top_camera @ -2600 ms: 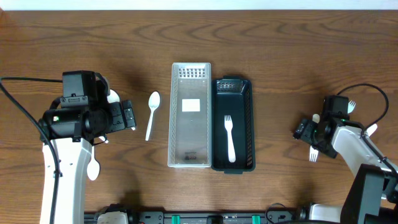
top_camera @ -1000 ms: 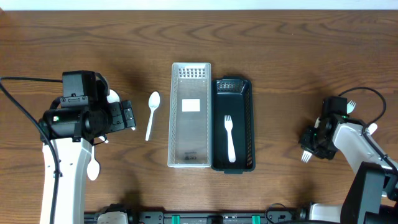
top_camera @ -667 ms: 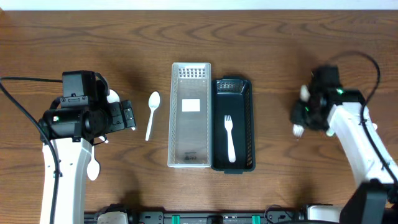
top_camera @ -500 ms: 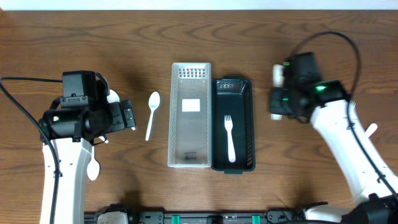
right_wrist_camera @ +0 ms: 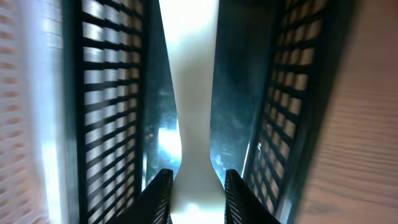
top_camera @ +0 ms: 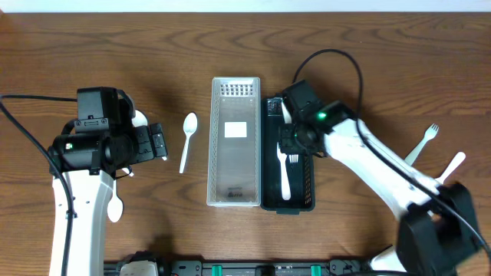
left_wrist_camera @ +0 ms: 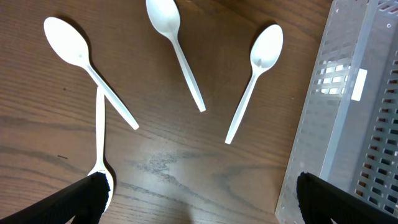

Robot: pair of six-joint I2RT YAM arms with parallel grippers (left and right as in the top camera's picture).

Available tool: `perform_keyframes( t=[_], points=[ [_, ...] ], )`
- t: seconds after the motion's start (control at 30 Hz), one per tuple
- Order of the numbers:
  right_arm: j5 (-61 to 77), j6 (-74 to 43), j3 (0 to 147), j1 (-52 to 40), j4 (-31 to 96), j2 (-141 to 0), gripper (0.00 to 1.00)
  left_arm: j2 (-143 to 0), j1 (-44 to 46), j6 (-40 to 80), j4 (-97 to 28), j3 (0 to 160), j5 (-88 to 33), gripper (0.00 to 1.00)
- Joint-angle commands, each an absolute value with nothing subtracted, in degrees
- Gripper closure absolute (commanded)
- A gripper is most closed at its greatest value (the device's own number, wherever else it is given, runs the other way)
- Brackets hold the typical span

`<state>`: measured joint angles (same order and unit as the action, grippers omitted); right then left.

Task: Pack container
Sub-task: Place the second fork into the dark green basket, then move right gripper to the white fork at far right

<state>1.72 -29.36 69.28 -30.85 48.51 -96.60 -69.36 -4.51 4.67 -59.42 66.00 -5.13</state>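
1. The right gripper (right_wrist_camera: 197,198) is clamped on a white fork (right_wrist_camera: 194,93). Its fingers (right_wrist_camera: 158,196) press the head end from both sides.
2. The left gripper (left_wrist_camera: 208,193) has its jaws wide apart and holds nothing.
3. The right gripper hangs about at the rim of the black container (top_camera: 308,172), with a slatted wall just beside each finger and little room sideways. Free room runs only along the container's length.
4. The white fork is plain and smooth, blurred in the wrist view. From overhead it lies lengthwise over the container's far half, tines toward the near end.
5. The black container touches the clear container (top_camera: 234,165) along one long side.
6. The left gripper is over spoons on the table (top_camera: 383,61), with the clear container's edge near its right finger.
7. Count:
   - Two containers.
   - Three forks: the white fork, a second fork (top_camera: 286,184) lying in the black container, and a third fork (top_camera: 426,139) on the table.
   - A white handle (top_camera: 453,165) whose head is hidden.
   - Four spoons: right spoon (left_wrist_camera: 258,81), middle spoon (left_wrist_camera: 180,59), left spoon (left_wrist_camera: 87,65) and fourth spoon (left_wrist_camera: 99,134).
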Motion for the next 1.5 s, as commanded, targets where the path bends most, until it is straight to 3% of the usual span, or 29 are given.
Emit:
perform_keyframes(
  t=[0.0,0.03,0.1,0.17,0.27,0.33,0.5,0.67,0.97,1.13,1.47],
  points=[
    [2.5,-30.3,69.6,-31.3,47.9,-99.5,0.95,-69.6,-4.9,5.0,-59.5,66.5,-4.2,0.02],
    [2.9,-29.6,69.6,-31.3,47.4,-99.5,0.93,-69.6,-4.9,5.0,-59.5,66.5,-4.2,0.02],
    [3.3,-28.9,69.8,-31.3,46.6,-99.1,0.75,-69.6,-4.9,5.0,-59.6,66.5,-4.2,0.02],
    [3.3,-27.1,70.9,-31.0,46.3,-98.3,0.64,-69.6,-4.9,5.0,-59.5,66.5,-4.2,0.02],
    [3.2,-24.8,74.2,-29.9,47.3,-96.7,0.54,-69.6,-4.9,5.0,-59.5,66.5,-4.2,0.02],
    [3.0,-23.5,77.2,-28.4,49.1,-95.0,0.39,-69.6,-4.9,5.0,-59.5,66.5,-4.2,0.02],
    [-2.5,-23.1,83.6,-21.2,55.3,-90.4,0.38,-69.6,-4.9,5.0,-59.7,66.5,-4.2,0.02],
    [-6.9,-23.5,84.4,-7.8,58.4,-87.5,0.33,-69.6,-4.9,5.0,-60.0,66.5,-4.2,0.02],
    [-6.9,-21.9,83.5,14.8,60.0,-94.5,0.11,-69.6,-4.9,5.0,-59.9,66.5,-4.2,0.02],
    [-6.8,-20.3,83.5,21.2,58.9,-101.8,0.02,-69.6,-4.9,5.0,-60.0,66.5,-4.2,0.02],
    [-5.7,-17.4,83.5,26.9,55.7,-114.5,0.01,-69.6,-4.9,5.0,-60.0,66.5,-4.2,0.02]
  ],
)
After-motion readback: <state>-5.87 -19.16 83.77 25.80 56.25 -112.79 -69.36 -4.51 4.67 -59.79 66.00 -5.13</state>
